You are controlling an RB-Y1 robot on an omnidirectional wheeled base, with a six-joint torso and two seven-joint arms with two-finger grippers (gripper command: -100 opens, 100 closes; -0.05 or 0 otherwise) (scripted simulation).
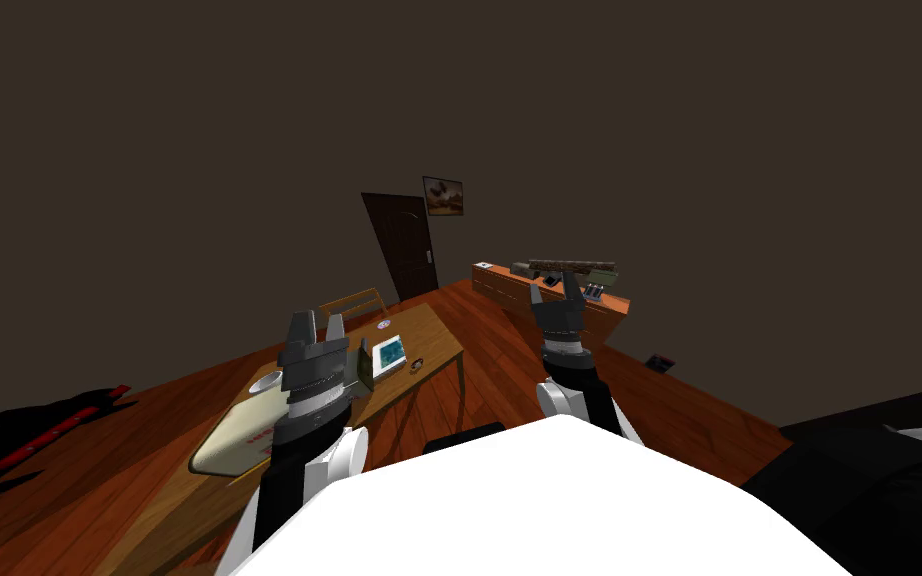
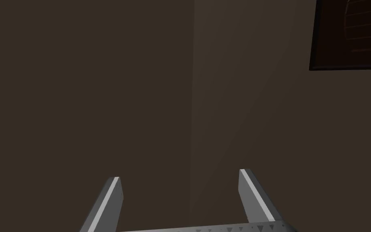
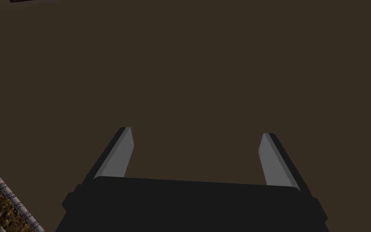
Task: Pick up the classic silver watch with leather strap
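Target is the small dark loop-shaped watch [image 1: 416, 363], centre-left of the head frame, lying flat on the brown wooden surface [image 1: 431, 330]. It's too small to read the strap's long axis or the case colour.

Left pincer [image 1: 317, 328] is wide open and empty. It's raised and aimed at the wall, well apart from the surface. The watch lies right of it and slightly lower in the frame.

Right pincer [image 1: 556, 290] is also wide open and empty, further right of the watch, so I judge the left arm nearer.

The watch sits near the surface's right-hand edge, with bare wood around it on that side. A white-framed teal panel [image 1: 389, 355] sits just beside it on the left, so there's less room there. The white bowl [image 1: 266, 381] and cream board [image 1: 234, 440] at lower left are well apart from it.

Next I need to tip the left wrist down and come in from above.
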